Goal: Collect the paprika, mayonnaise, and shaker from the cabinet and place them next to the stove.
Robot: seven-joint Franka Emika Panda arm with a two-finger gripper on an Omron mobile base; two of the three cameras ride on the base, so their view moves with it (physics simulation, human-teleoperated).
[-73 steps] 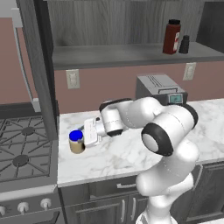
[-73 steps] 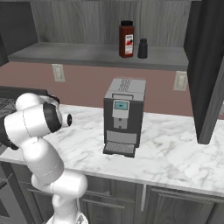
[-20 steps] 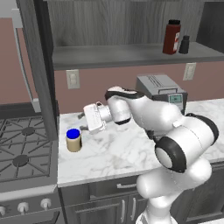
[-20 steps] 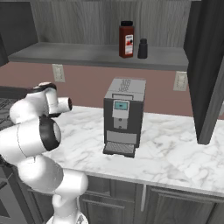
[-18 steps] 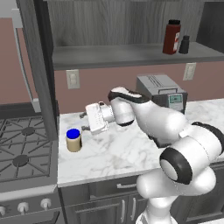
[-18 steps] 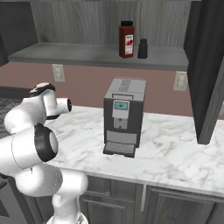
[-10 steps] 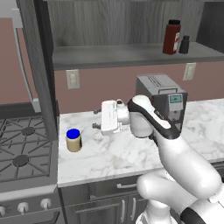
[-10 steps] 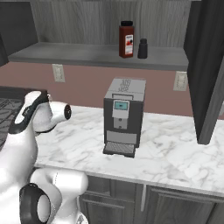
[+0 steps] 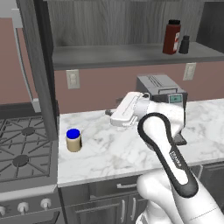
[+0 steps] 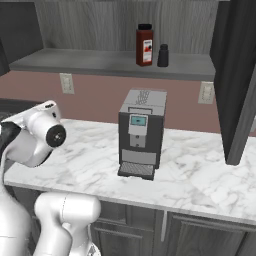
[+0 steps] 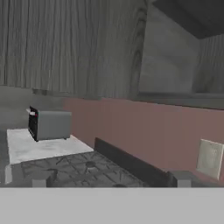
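The mayonnaise [image 9: 73, 140], a cream jar with a blue lid, stands on the marble counter just right of the stove [image 9: 22, 151]. On the cabinet shelf [image 9: 127, 54] the red-brown paprika [image 9: 171, 37] stands with the small black shaker [image 9: 185, 44] right beside it. From the other side the paprika [image 10: 144, 45] and the shaker [image 10: 163, 55] stand above the coffee machine. My gripper [image 9: 108, 113] hangs over the counter, right of and above the jar, pointing left. Its fingertips [image 11: 39, 180] stand wide apart and open, with nothing between them, facing the stove grates [image 11: 83, 168].
A grey coffee machine [image 10: 140, 134] stands on the counter below the shelf. Wall outlets [image 9: 72, 78] sit on the pink backsplash. A grey boxy appliance [image 11: 50, 124] stands beyond the stove. A dark cabinet side [image 10: 240, 80] hangs at the right.
My hand has swung right and away from the mayonnaise, which stays standing by the stove. The jaws have stayed open.
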